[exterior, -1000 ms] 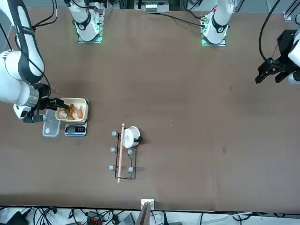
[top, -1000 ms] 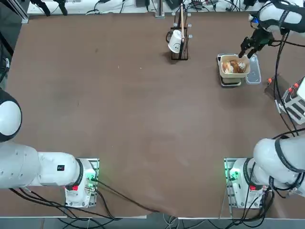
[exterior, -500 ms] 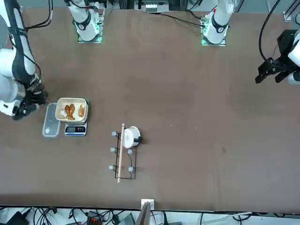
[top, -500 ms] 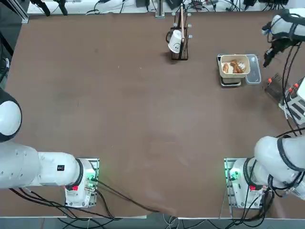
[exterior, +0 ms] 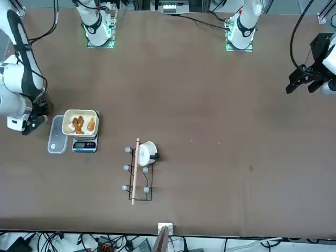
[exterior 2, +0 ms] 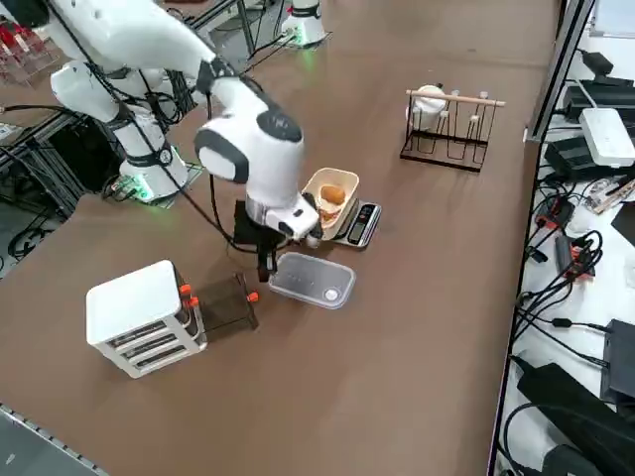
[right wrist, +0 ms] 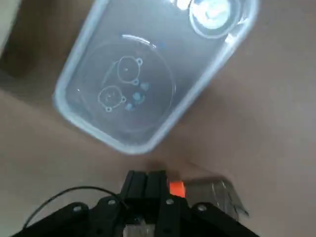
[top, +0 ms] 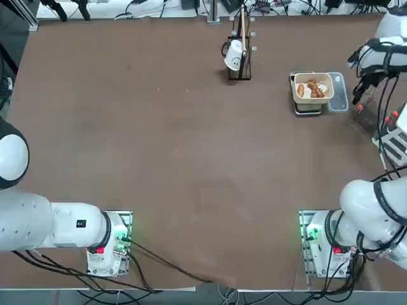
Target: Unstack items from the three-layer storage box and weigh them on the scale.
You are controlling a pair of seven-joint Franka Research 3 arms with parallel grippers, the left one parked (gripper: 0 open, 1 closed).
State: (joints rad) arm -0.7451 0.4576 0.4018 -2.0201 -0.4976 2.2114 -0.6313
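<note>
Pulled back from the cream bowl (top: 313,88), the right gripper (exterior 2: 265,266) now hangs low over the tabletop (top: 159,140), jaws pressed together with nothing between them, wrist bent downward. Nearest sits the three-layer storage box (exterior 2: 139,315), a dark drawer drawn out beside it. Just beyond the gripper lies a clear lid (exterior 2: 311,280). Farther on, the items (top: 311,87) rest in the bowl on the scale (exterior 2: 359,224).

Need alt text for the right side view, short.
The right gripper hangs low between a clear lid and the three-layer storage box, fingers shut, holding nothing. Behind it, a cream bowl of bread pieces sits on the scale.
</note>
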